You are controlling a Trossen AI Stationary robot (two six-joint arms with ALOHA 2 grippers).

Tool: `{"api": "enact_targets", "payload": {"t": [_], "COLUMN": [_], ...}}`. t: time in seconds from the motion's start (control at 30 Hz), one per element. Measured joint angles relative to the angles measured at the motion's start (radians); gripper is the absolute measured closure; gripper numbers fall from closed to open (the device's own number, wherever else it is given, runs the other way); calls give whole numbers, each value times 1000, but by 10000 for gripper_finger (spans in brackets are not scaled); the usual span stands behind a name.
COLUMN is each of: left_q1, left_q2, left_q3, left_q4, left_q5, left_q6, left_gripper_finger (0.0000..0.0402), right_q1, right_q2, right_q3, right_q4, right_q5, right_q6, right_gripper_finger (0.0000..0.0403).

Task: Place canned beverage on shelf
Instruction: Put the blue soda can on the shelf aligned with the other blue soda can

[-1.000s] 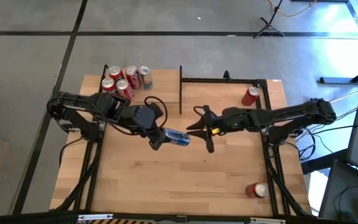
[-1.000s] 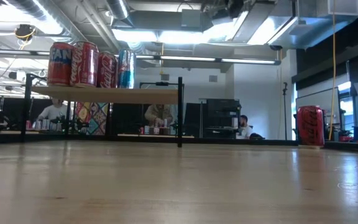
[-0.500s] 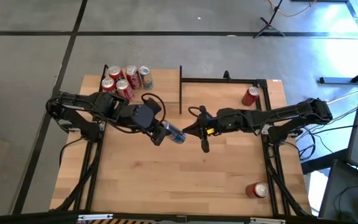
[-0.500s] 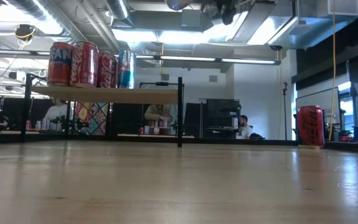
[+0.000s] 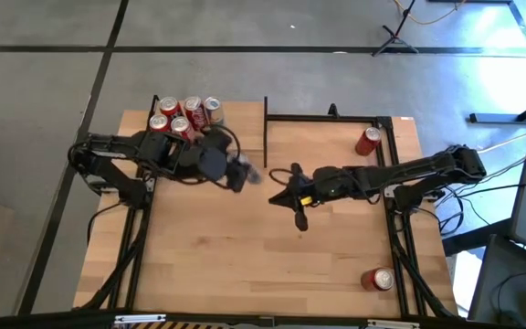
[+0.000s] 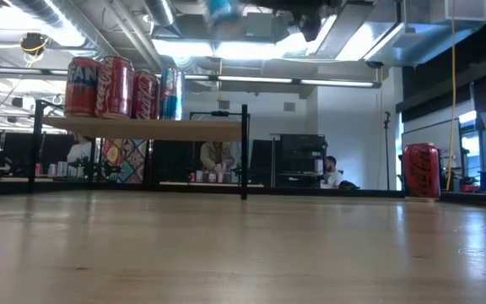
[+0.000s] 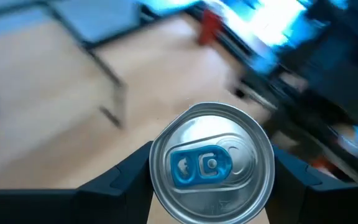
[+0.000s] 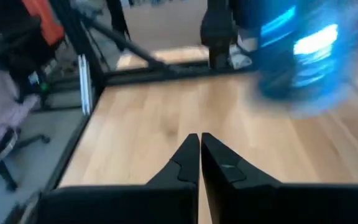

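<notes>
My left gripper [image 5: 242, 174] is shut on a blue can [image 7: 211, 165], lifted above the table just in front of the shelf. The can shows blurred in the high view [image 5: 247, 171], at the top of the low view [image 6: 220, 8] and in the right wrist view [image 8: 297, 56]. The shelf [image 6: 142, 128] is a light-wood board on black posts at the table's far left. Several cans [image 5: 183, 117] stand upright on it. My right gripper [image 8: 199, 155] is shut and empty, above the table's middle [image 5: 286, 190], right of the blue can. My left gripper pinches the blue can between its two fingers, one on each of two opposite side walls [image 7: 155, 177], near the can's tab end. The tab end faces the wrist camera. The can is lifted clear of the table and the shelf.
A red can [image 5: 368, 140] stands at the table's far right, also seen in the low view [image 6: 421, 171]. Another red can [image 5: 378, 279] stands at the near right. A black frame [image 5: 331, 116] runs along the far edge right of the shelf. Bare wood lies in the near middle.
My left gripper has carried the blue can from the table's middle toward the far left, up to the shelf's front, and the can has come into the top of the low view. My right gripper has drifted a little toward the table's left and has shut.
</notes>
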Motion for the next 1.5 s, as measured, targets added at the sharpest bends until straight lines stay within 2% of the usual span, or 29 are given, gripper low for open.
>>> {"api": "enact_targets", "payload": {"t": [0.1,0.23,0.33,0.53,0.83,0.97,1.13,1.5], "left_q1": [11,63,121,255,467,523,557,562], "left_q2": [-1,0,0,0,0,1,2,1], "left_q3": [0,0,0,0,-6,-44,-111,-184], "left_q4": [-86,-214,-277,-366,-343,-315,-221,-186], "left_q5": [-68,-40,-63,-47,43,54,115,86], "left_q6": [-21,-62,-81,-37,119,153,183,195], "left_gripper_finger": [191,191,191,191,191,191,191,191], "right_q1": [0,-2,-1,-1,-1,-1,-1,-2], "right_q2": [-29,-49,-53,-53,-54,-54,-54,-54], "right_q3": [0,0,0,0,0,0,0,0], "right_q4": [-50,-115,-131,-164,-193,-197,-214,-220], "right_q5": [11,48,48,26,26,26,27,27], "right_q6": [0,-1,0,7,10,10,8,-3], "right_gripper_finger": [393,393,393,393,393,393,393,393]}}
